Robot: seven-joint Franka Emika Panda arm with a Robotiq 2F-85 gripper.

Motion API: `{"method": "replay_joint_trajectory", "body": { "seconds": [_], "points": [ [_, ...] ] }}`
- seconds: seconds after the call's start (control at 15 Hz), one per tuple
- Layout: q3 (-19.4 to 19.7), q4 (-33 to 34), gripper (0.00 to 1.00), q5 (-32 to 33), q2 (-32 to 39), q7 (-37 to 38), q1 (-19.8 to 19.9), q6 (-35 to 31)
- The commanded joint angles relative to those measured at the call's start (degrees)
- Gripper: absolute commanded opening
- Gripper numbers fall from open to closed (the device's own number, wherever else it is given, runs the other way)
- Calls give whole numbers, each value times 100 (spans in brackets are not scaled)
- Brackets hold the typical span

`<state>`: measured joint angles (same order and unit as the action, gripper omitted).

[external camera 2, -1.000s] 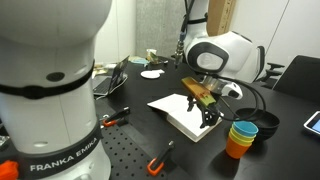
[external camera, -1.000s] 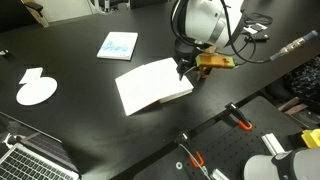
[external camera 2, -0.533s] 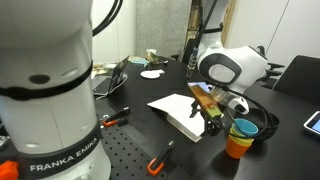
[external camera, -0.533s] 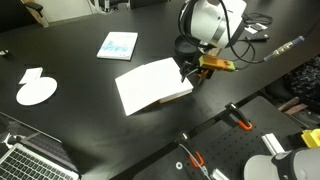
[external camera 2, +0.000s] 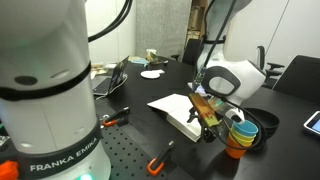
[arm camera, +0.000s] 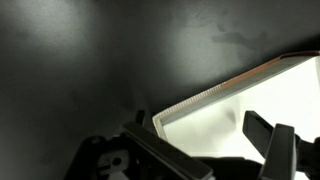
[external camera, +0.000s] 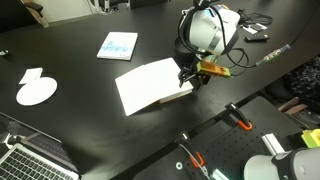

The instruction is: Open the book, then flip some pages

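We identify a matte black table top [external camera: 80, 30] carrying a thin light-blue-and-white booklet [external camera: 117, 45] near its far side. A flat white round paper piece [external camera: 36, 91] lies well apart from the booklet, and the grey keyboard of an open laptop [external camera: 30, 158] sits at the lower corner. Along the near side we note a black perforated mounting plate [external camera: 215, 145] bearing orange-handled clamps [external camera: 243, 124]. In an exterior view we record a stack of coloured plastic cups, orange outermost [external camera 2: 237, 140], standing on the table, and a flat tablet with a blue screen [external camera 2: 313, 122] at the frame edge.
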<state>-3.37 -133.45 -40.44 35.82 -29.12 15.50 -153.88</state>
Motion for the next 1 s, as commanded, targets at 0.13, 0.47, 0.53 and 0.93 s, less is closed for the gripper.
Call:
{"method": "replay_joint_trajectory", "body": {
  "seconds": [0.13, 0.47, 0.53, 0.93],
  "points": [
    [-310, 235, 100, 269, 197, 114, 220, 1],
    [-401, 160, 100, 337, 120, 132, 220, -83],
    [-407, 137, 100, 350, 87, 142, 220, -111],
    [-552, 40, 100, 275, -118, 106, 300, -87]
  ]
}}
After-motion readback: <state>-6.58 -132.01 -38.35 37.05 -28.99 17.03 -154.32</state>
